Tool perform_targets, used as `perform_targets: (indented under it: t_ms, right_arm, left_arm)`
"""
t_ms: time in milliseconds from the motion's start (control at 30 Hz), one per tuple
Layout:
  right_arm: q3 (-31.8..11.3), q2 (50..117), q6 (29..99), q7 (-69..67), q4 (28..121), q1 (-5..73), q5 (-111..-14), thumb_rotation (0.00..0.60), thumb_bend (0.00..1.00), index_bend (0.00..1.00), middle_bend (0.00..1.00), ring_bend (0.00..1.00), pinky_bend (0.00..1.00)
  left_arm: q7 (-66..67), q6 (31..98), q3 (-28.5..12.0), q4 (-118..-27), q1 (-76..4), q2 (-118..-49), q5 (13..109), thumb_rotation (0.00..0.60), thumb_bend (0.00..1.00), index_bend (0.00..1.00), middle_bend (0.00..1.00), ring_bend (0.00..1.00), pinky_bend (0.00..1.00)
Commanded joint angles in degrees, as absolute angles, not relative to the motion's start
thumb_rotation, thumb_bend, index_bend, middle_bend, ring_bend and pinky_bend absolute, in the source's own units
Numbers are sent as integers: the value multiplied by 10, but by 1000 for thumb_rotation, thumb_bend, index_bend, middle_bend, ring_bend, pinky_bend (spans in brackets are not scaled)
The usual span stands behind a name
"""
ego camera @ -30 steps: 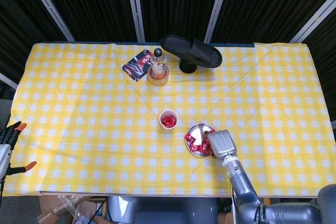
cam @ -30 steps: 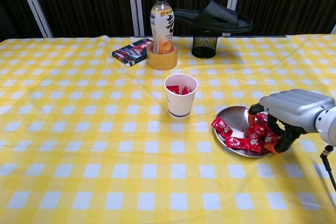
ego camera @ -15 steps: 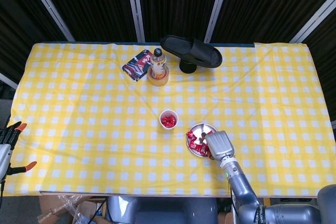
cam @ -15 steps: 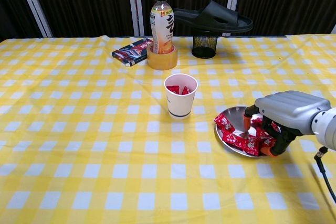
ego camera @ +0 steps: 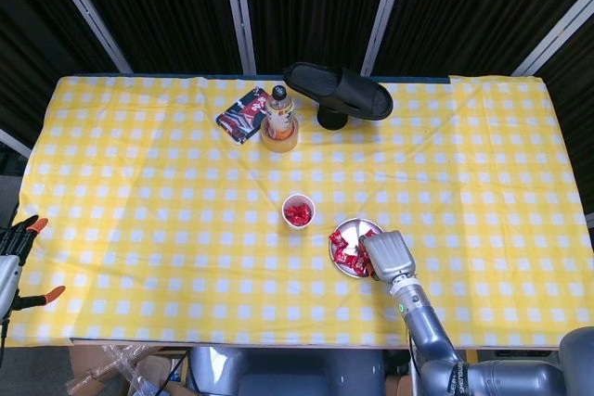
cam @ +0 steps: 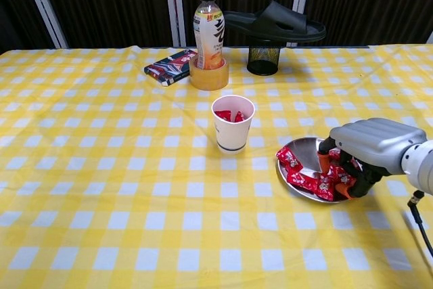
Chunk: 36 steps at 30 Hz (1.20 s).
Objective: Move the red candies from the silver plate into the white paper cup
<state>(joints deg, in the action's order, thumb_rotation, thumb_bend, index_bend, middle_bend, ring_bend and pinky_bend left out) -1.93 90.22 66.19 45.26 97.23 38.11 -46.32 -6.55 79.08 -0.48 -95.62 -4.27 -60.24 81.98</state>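
I am working over a table (ego camera: pixel 139 229) covered with a yellow and white checked cloth, with dark panels and pale metal bars behind its far edge. At the far side a bottle (cam: pixel 209 28) stands inside a roll of tape (cam: pixel 208 76), a small printed packet (cam: pixel 170 66) lies just to its left, and a black slipper (cam: pixel 274 22) sits on top of a black mesh cup (cam: pixel 264 59).

Near the middle stands the white paper cup (cam: pixel 233 124), upright, with a few red candies showing inside it. Just to its right is the silver plate (cam: pixel 302 152), with the red candies (cam: pixel 308 182) piled mostly along its near side; one hangs over the left rim.

My right hand (cam: pixel 369 145) reaches in from the right and sits low over the plate's right half, back upward, its fingers (cam: pixel 324 160) curled down among the candies. I cannot tell whether it has hold of one.

My left hand (ego camera: pixel 17 257) shows only in the head view, at the table's left edge well away from everything, fingers spread and holding nothing.
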Motion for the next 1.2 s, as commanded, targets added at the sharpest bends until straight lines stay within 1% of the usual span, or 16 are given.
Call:
perform_targets:
  t_ms: [33, 233, 367, 433, 733, 867, 1100, 1200]
  right_arm:
    - [-19, 901, 662, 453, 973, 381, -463, 600, 446, 464, 817, 925, 980]
    - [-19, 901, 662, 452, 975, 379, -466, 600, 447, 462, 817, 925, 981]
    - [-20, 902, 663, 453, 975, 380, -471, 600, 447, 410, 818, 925, 980]
    - [-23, 902, 665, 456, 975, 381, -469, 600, 447, 399, 818, 925, 980]
    - [-29, 905, 678, 481, 972, 384, -450, 600, 447, 392, 817, 925, 981]
    - [-29, 908, 687, 502, 972, 384, -430, 600, 447, 374, 818, 925, 980]
    - [-28, 910, 688, 516, 972, 386, -409, 600, 447, 374, 817, 925, 980]
    - [-28, 911, 687, 515, 972, 385, -408, 600, 447, 421, 817, 925, 981]
  left_arm:
    - [-66, 791, -5, -956, -43, -602, 820, 600, 32, 0, 0, 0, 0]
    - [-65, 791, -5, -956, -42, -603, 820, 600, 32, 0, 0, 0, 0]
    - [-65, 791, -5, -956, -42, -602, 820, 600, 32, 0, 0, 0, 0]
    - [-65, 792, -5, -957, -42, -602, 820, 600, 32, 0, 0, 0, 0]
    - [-66, 790, -4, -958, -42, -601, 819, 600, 32, 0, 0, 0, 0]
    - [-67, 790, -4, -958, -42, -601, 820, 600, 32, 0, 0, 0, 0]
    - [-68, 790, -3, -959, -42, -600, 821, 600, 32, 0, 0, 0, 0]
    - [-69, 790, -3, -959, -42, -600, 822, 600, 32, 0, 0, 0, 0]
